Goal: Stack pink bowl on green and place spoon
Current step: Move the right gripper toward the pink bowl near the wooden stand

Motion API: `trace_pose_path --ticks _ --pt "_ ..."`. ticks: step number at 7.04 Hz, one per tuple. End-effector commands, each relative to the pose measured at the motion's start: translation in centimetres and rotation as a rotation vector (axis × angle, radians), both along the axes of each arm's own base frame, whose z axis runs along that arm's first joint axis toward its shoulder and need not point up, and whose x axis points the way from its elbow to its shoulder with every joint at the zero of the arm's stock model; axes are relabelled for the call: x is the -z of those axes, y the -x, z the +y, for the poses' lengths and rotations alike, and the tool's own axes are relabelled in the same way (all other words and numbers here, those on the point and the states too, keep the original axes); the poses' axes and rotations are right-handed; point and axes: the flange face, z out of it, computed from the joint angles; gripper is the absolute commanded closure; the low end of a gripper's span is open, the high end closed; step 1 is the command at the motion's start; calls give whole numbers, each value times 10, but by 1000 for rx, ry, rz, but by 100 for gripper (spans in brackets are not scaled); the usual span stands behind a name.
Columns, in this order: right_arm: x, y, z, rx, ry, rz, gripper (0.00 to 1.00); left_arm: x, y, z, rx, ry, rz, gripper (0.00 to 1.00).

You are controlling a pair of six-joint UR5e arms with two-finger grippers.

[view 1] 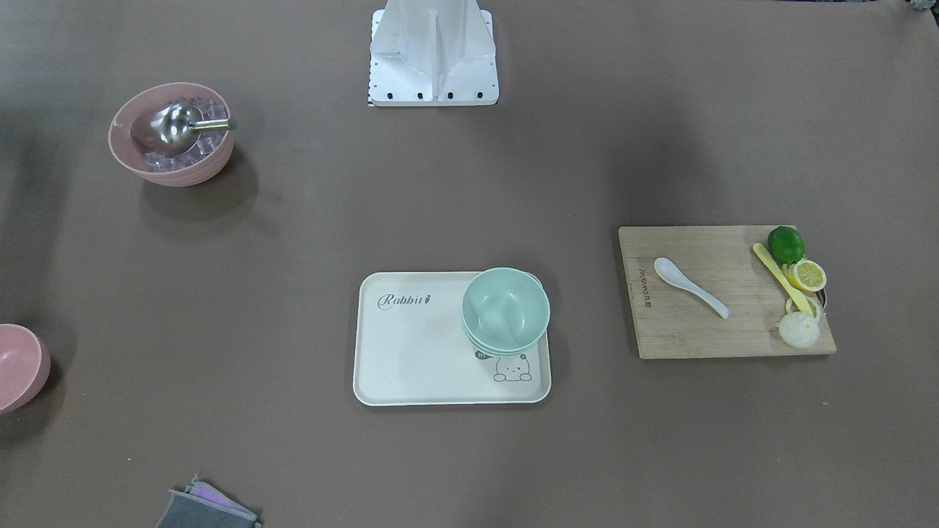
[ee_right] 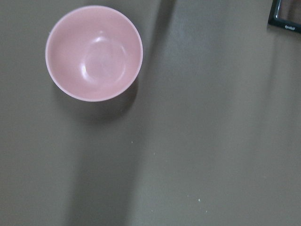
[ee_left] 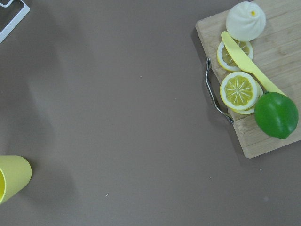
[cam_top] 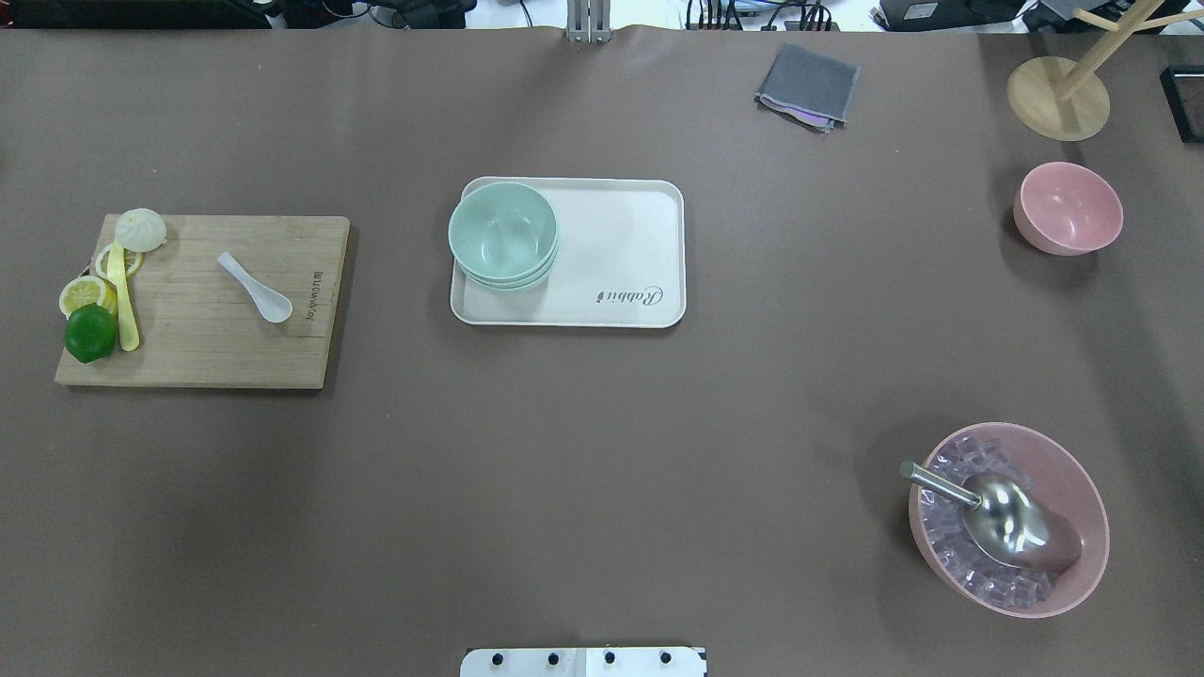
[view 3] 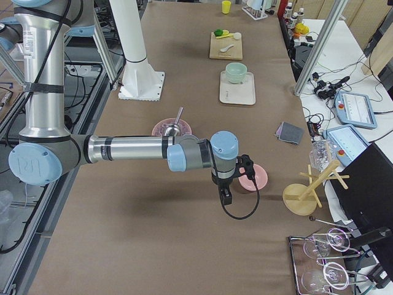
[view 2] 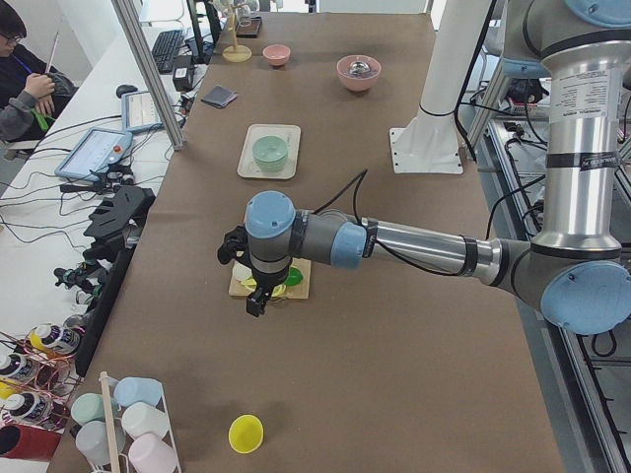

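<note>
The plain pink bowl (cam_top: 1068,207) stands alone at the table's far right, and it also shows in the right wrist view (ee_right: 94,52). The green bowl (cam_top: 503,230) tops a nested set on the left end of a white tray (cam_top: 621,254). The white spoon (cam_top: 256,287) lies on a wooden cutting board (cam_top: 207,348) at the left. My left gripper (view 2: 252,307) hangs over the table just outside the board's end. My right gripper (view 3: 226,198) hangs beside the pink bowl (view 3: 256,177). I cannot tell whether either gripper is open or shut.
A larger pink bowl (cam_top: 1006,517) with ice cubes and a steel scoop sits near right. A lime (cam_top: 90,332), lemon slices and a yellow utensil (cam_top: 122,301) lie on the board's left end. A grey cloth (cam_top: 807,85), a wooden stand (cam_top: 1058,99) and a yellow cup (ee_left: 11,176) are nearby.
</note>
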Motion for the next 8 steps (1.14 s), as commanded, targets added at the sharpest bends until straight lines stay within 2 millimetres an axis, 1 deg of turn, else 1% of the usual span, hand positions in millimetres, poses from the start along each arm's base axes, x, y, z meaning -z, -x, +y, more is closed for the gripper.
trace_pose_path --ticks 1,2,3,4,5,6,7,8 --pt "30 4 -15 -54 -129 -27 0 50 -3 -53 12 -187 8 2" --pt "44 7 -30 -53 -161 -30 0 64 -3 -58 50 -185 31 2" --pt "29 18 -46 -34 -140 -33 0 61 -3 -59 52 -205 33 2" --pt "18 54 -82 23 -114 -31 0 56 -4 -60 51 -216 33 2" --pt "9 77 -109 47 -81 -32 0 51 -5 -60 50 -229 34 2" --pt "20 111 -117 43 -35 -45 1 47 -7 -57 45 -223 36 2" --pt "25 142 -131 -1 32 -32 3 46 -7 -57 45 -223 34 2" --pt "15 159 -132 -36 45 -45 5 46 -7 -58 45 -223 34 2"
